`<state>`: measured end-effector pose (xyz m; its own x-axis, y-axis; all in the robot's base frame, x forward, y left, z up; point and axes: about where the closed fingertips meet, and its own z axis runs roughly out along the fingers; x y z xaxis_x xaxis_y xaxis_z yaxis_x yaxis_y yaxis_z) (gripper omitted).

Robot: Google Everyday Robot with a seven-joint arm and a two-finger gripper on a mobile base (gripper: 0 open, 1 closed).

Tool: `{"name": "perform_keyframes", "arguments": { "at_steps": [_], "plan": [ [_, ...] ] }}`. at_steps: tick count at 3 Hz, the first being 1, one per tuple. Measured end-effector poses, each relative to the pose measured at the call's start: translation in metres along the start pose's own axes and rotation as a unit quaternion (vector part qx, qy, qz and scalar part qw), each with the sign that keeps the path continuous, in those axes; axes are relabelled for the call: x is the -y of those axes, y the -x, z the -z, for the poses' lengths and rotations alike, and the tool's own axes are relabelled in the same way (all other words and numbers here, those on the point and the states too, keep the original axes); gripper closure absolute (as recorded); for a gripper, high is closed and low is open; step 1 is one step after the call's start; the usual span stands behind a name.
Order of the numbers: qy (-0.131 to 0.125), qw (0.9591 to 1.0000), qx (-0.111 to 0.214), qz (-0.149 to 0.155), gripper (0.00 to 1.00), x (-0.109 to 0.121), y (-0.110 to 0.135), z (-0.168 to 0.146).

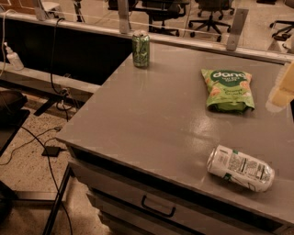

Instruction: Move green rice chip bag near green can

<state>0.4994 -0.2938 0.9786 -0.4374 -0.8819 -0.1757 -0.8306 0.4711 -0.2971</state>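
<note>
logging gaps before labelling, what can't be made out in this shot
- gripper: camera view, over the table's right side, cut off by the right edge.
- white can: camera view, label print too small to read.
- green rice chip bag: camera view, lower lettering too small.

Grey work counter in a dim, warm-lit open office

The pale tan gripper [284,86] sits at the right edge, over the matte grey tabletop [151,119]. Below and to its left is a grey drawer with a dark handle [158,207]. Far to its left, black cables [27,137] cross the speckled stone floor [32,188]. Beyond it stand black wheeled office chairs [211,13].
</note>
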Motion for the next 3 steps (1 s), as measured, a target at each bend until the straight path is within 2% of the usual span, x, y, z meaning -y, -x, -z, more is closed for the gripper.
{"name": "perform_keyframes", "arguments": {
  "at_steps": [1,2,3],
  "plan": [
    [-0.024,0.9964,0.005,-0.081,0.0,0.051,-0.024,-0.018],
    [-0.028,0.9858,0.06,-0.154,0.0,0.08,-0.032,-0.048],
    [-0.014,0.9675,0.137,-0.212,0.0,0.09,-0.021,-0.078]
  ]
}}
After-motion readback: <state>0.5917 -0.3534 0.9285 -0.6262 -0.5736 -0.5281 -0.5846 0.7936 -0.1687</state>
